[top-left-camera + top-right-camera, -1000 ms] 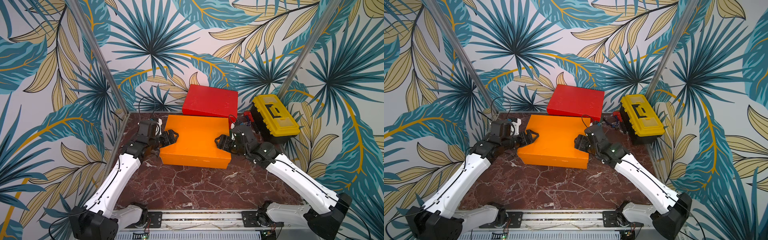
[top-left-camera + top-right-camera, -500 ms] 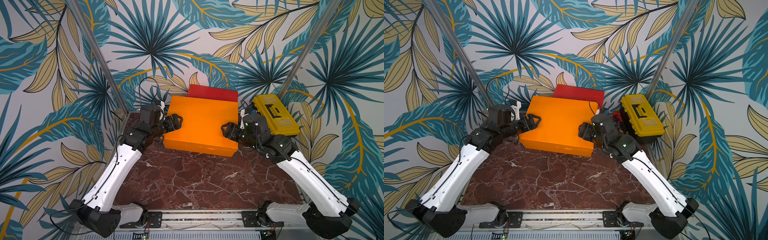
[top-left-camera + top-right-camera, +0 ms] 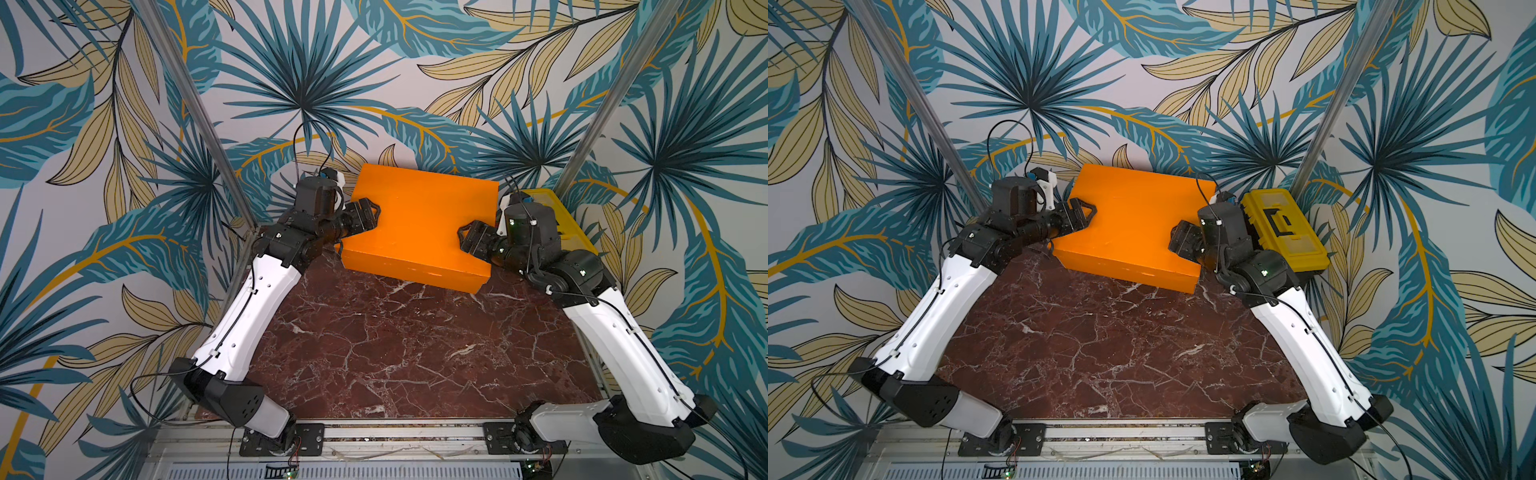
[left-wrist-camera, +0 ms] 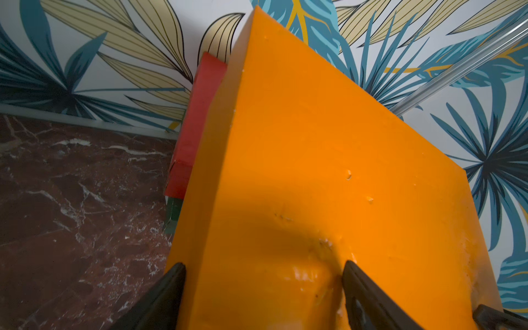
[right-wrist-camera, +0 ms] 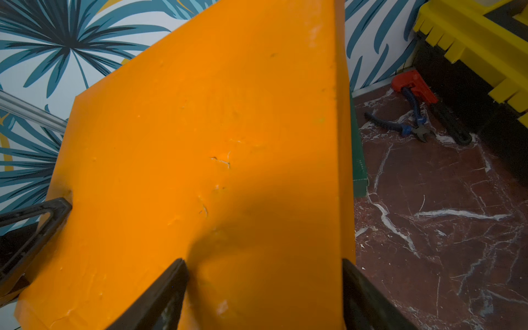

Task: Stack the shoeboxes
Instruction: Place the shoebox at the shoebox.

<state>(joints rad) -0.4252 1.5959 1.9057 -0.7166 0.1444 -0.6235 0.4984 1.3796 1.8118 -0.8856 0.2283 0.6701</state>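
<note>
Both grippers hold the orange shoebox (image 3: 419,224) (image 3: 1133,224) up off the table at the back, tilted down toward the front. My left gripper (image 3: 362,218) (image 3: 1083,214) (image 4: 263,268) is shut on its left short end, one finger on the lid and one beneath. My right gripper (image 3: 467,237) (image 3: 1177,237) (image 5: 263,265) is shut on the opposite end in the same way. In the left wrist view the red shoebox (image 4: 197,114) lies just below the orange one, resting on the dark green shoebox (image 4: 173,211) (image 5: 358,148). In both top views the orange box hides the red and green ones.
A yellow-lidded black toolbox (image 3: 1283,226) (image 5: 471,37) stands at the back right, close behind the right wrist. Blue-handled pliers (image 5: 411,125) and a red wrench (image 5: 417,85) lie on the marble table (image 3: 395,340) between toolbox and stack. Patterned walls close in the back and sides.
Both arms have lifted the orange shoebox off the table and carried it back over the red one, which it now covers in the top views.
</note>
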